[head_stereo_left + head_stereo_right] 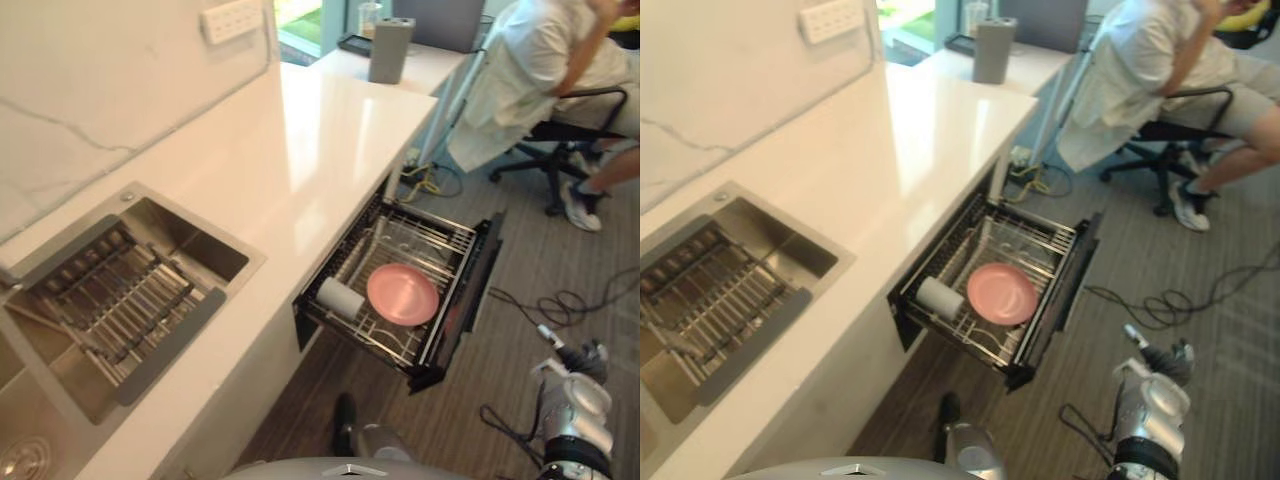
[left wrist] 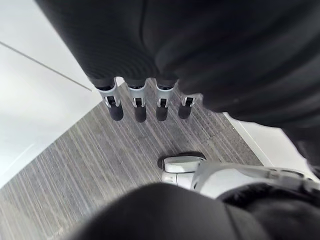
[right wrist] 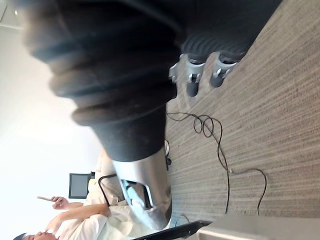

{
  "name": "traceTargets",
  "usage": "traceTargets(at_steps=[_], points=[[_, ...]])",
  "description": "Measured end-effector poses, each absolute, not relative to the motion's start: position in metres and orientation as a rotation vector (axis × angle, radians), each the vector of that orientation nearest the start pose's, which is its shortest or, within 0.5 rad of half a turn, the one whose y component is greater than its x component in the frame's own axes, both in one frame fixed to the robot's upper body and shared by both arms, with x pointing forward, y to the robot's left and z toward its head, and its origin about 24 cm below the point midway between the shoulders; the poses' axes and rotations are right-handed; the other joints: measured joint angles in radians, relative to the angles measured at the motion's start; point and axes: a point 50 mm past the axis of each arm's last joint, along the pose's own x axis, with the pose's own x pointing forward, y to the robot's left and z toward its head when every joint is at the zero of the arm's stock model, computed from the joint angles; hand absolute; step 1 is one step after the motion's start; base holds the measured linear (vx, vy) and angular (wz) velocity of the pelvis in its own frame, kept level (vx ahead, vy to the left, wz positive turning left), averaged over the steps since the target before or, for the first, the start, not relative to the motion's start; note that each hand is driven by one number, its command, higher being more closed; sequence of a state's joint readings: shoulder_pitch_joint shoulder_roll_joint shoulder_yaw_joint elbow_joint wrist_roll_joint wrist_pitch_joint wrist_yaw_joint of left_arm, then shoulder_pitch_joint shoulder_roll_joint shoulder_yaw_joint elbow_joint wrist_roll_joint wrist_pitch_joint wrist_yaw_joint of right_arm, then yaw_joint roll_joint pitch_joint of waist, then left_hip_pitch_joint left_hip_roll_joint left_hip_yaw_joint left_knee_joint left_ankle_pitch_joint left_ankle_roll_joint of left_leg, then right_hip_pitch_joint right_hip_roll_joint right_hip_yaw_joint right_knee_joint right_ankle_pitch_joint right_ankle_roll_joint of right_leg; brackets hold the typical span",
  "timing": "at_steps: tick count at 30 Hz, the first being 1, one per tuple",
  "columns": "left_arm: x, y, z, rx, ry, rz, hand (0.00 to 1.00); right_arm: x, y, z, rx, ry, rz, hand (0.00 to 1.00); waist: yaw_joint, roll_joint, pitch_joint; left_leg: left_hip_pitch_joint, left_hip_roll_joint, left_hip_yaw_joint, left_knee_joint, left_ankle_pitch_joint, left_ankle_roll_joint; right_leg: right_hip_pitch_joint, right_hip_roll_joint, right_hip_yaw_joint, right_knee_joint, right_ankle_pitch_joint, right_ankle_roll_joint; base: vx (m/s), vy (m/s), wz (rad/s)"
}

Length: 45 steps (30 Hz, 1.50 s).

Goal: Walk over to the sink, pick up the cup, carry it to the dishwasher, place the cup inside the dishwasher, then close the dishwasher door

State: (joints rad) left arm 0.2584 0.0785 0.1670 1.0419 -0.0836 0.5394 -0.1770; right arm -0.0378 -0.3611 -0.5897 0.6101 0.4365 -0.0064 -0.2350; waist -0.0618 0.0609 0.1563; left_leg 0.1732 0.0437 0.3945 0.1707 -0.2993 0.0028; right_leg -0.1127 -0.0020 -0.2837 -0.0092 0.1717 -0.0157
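1. My left hand [image 2: 161,100]: fingers [image 2: 139,111] straight, side by side, holding nothing above the floor [image 2: 90,170].
2. My right hand [image 1: 580,360], near right: fingers [image 3: 192,82] relaxed, empty.
3. White cup [image 1: 341,298]: lying on its side in the open dishwasher [image 1: 468,295], just left of a pink plate [image 1: 402,294].
4. Sink [image 1: 190,250]: set in the worktop [image 1: 300,140], left.

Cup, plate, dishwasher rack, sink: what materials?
The cup is plain matte white, ceramic or plastic; the look leaves it open. The plate is pink with a soft sheen, probably plastic or glazed ceramic. The rack is thin bright wire, so metal. The sink has a brushed grey sheen, likely stainless steel.
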Motion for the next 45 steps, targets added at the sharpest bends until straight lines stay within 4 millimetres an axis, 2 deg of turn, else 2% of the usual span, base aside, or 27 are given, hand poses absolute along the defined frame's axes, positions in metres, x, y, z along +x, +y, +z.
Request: traceTargets(at_steps=[2, 4, 5, 6, 7, 8, 9, 10, 11, 13, 17, 22, 24, 27, 30, 33, 36, 39, 41, 43, 45], points=[[-0.025, 0.185, -0.171, -0.321, 1.773, 0.164, 0.0, 0.174, -0.365, -0.029, 0.25, 0.336, -0.966, 0.0, -0.007, -0.01, 0.006, -0.005, -0.001, 0.012, -0.001, 0.009, 0.001, -0.026, -0.007, 0.002, 0.041, -0.003, 0.003, -0.05, 0.041, -0.2], [-0.022, 0.19, -0.171, -0.292, 1.761, 0.182, 0.0, 0.178, -0.357, -0.033, 0.248, 0.35, -0.936, 0.0, 0.009, -0.025, 0.012, 0.016, -0.002, 0.047, -0.001, 0.013, 0.002, -0.028, -0.005, 0.02, 0.065, 0.003, 0.009, -0.07, 0.04, -0.34], [-0.022, 0.188, -0.171, -0.3, 1.751, 0.19, 0.0, 0.188, -0.351, -0.03, 0.245, 0.341, -0.893, 0.0, 0.033, -0.027, 0.012, 0.024, 0.008, 0.086, -0.013, 0.022, 0.007, -0.033, 0.006, 0.04, 0.056, 0.02, 0.051, -0.08, 0.01, -0.51], [-0.02, 0.185, -0.171, -0.309, 1.744, 0.194, 0.0, 0.193, -0.348, -0.029, 0.243, 0.338, -0.872, 0.0, 0.041, -0.021, 0.01, 0.023, 0.018, 0.105, -0.019, 0.03, 0.007, -0.045, -0.002, 0.005, 0.099, -0.02, 0.009, -0.1, 0.006, -0.43], [-0.017, 0.184, -0.171, -0.33, 1.733, 0.21, 0.0, 0.198, -0.347, -0.027, 0.246, 0.329, -0.859, 0.0, 0.045, -0.01, 0.012, 0.012, 0.044, 0.116, -0.019, 0.036, 0.001, -0.08, -0.044, -0.084, 0.28, -0.141, -0.052, -0.02, -0.016, -0.13], [-0.015, 0.183, -0.171, -0.342, 1.725, 0.219, 0.0, 0.202, -0.344, -0.026, 0.249, 0.324, -0.845, 0.0, 0.051, 0.001, 0.017, 0.022, 0.056, 0.118, -0.025, 0.045, -0.009, -0.068, -0.076, -0.108, 0.362, -0.205, -0.005, 0.03, -0.016, -0.12], [-0.017, 0.182, -0.171, -0.345, 1.725, 0.224, 0.0, 0.204, -0.342, -0.027, 0.243, 0.325, -0.827, 0.0, 0.061, -0.008, 0.018, 0.026, 0.051, 0.124, -0.027, 0.05, -0.015, -0.051, -0.092, -0.107, 0.346, -0.205, 0.004, 0.07, -0.056, -0.3], [-0.019, 0.192, -0.169, -0.34, 1.719, 0.256, 0.0, 0.21, -0.333, -0.028, 0.233, 0.328, -0.781, 0.0, 0.075, -0.049, 0.02, 0.023, 0.032, 0.124, -0.026, 0.055, -0.022, -0.015, -0.107, -0.07, 0.272, -0.193, 0.039, 0.04, -0.126, -0.44], [-0.015, 0.194, -0.169, -0.331, 1.715, 0.258, 0.0, 0.219, -0.328, -0.025, 0.208, 0.322, -0.742, 0.0, 0.081, -0.053, 0.033, 0.018, 0.034, 0.122, -0.03, 0.065, -0.029, 0.006, -0.088, -0.063, 0.209, -0.173, 0.036, 0.01, -0.139, -0.42], [-0.016, 0.191, -0.169, -0.33, 1.719, 0.252, 0.0, 0.223, -0.324, -0.024, 0.195, 0.323, -0.713, 0.0, 0.082, -0.046, 0.035, 0.015, 0.038, 0.082, -0.037, 0.075, -0.031, 0.02, -0.071, -0.059, 0.165, -0.153, 0.029, -0.02, -0.122, -0.2], [-0.017, 0.185, -0.17, -0.343, 1.707, 0.245, 0.0, 0.213, -0.324, -0.032, 0.188, 0.364, -0.706, 0.0, 0.086, -0.033, 0.038, 0.018, 0.034, 0.013, -0.064, 0.08, -0.035, 0.061, -0.069, -0.091, 0.11, -0.144, 0.037, -0.08, -0.021, 0.23], [-0.017, 0.185, -0.171, -0.367, 1.675, 0.262, 0.0, 0.214, -0.305, -0.047, 0.258, 0.444, -0.641, 0.0, 0.104, -0.034, 0.037, -0.015, 0.012, -0.075, -0.087, 0.113, -0.021, 0.081, -0.106, -0.177, 0.085, -0.126, 0.045, -0.04, 0.03, 0.56], [-0.017, 0.185, -0.171, -0.366, 1.663, 0.263, 0.0, 0.216, -0.289, -0.057, 0.331, 0.477, -0.62, 0.0, 0.129, -0.031, 0.037, -0.028, 0.0, -0.116, -0.088, 0.131, -0.019, 0.082, -0.122, -0.215, 0.084, -0.118, 0.048, 0.03, 0.01, 0.52], [-0.025, 0.184, -0.17, -0.377, 1.67, 0.267, 0.0, 0.211, -0.286, -0.068, 0.396, 0.521, -0.654, 0.0, 0.147, -0.032, 0.038, -0.035, -0.011, -0.155, -0.092, 0.142, -0.016, 0.099, -0.137, -0.252, 0.08, -0.117, 0.051, 0.01, 0.012, 0.4], [-0.029, 0.183, -0.17, -0.397, 1.677, 0.256, 0.0, 0.213, -0.288, -0.067, 0.416, 0.514, -0.662, 0.0, 0.145, -0.037, 0.044, -0.048, -0.027, -0.183, -0.123, 0.168, -0.011, 0.096, -0.152, -0.276, 0.074, -0.111, 0.059, -0.05, 0.027, 0.31], [-0.029, 0.179, -0.17, -0.427, 1.662, 0.236, 0.0, 0.22, -0.296, -0.06, 0.454, 0.48, -0.713, 0.0, 0.154, -0.039, 0.062, -0.088, -0.045, -0.219, -0.133, 0.195, -0.005, 0.069, -0.173, -0.307, 0.076, -0.105, 0.057, -0.07, 0.027, 0.34], [-0.026, 0.173, -0.171, -0.457, 1.634, 0.204, 0.0, 0.236, -0.303, -0.05, 0.514, 0.433, -0.755, 0.0, 0.163, -0.032, 0.098, -0.129, -0.058, -0.256, -0.141, 0.225, -0.001, 0.036, -0.194, -0.334, 0.093, -0.102, 0.053, -0.11, 0.018, 0.32], [-0.023, 0.173, -0.171, -0.471, 1.601, 0.182, 0.0, 0.255, -0.31, -0.035, 0.581, 0.359, -0.794, 0.0, 0.175, -0.009, 0.144, -0.175, -0.064, -0.296, -0.141, 0.248, -0.01, 0.007, -0.207, -0.364, 0.104, -0.106, 0.045, -0.12, -0.003, 0.4], [-0.022, 0.172, -0.171, -0.479, 1.59, 0.168, 0.0, 0.268, -0.314, -0.02, 0.587, 0.301, -0.795, 0.0, 0.182, 0.015, 0.184, -0.197, -0.062, -0.323, -0.141, 0.262, -0.019, 0.001, -0.208, -0.389, 0.105, -0.104, 0.039, -0.1, -0.02, 0.33], [-0.021, 0.169, -0.171, -0.481, 1.586, 0.156, 0.0, 0.276, -0.315, -0.011, 0.586, 0.27, -0.778, 0.0, 0.196, 0.029, 0.195, -0.215, -0.062, -0.346, -0.141, 0.269, -0.027, -0.014, -0.205, -0.394, 0.106, -0.106, 0.034, -0.07, -0.034, 0.12], [-0.02, 0.166, -0.171, -0.479, 1.577, 0.137, 0.0, 0.286, -0.31, -0.003, 0.63, 0.231, -0.745, 0.0, 0.198, 0.031, 0.198, -0.233, -0.06, -0.374, -0.141, 0.28, -0.025, -0.026, -0.202, -0.409, 0.112, -0.109, 0.022, -0.03, -0.041, 0.14]])
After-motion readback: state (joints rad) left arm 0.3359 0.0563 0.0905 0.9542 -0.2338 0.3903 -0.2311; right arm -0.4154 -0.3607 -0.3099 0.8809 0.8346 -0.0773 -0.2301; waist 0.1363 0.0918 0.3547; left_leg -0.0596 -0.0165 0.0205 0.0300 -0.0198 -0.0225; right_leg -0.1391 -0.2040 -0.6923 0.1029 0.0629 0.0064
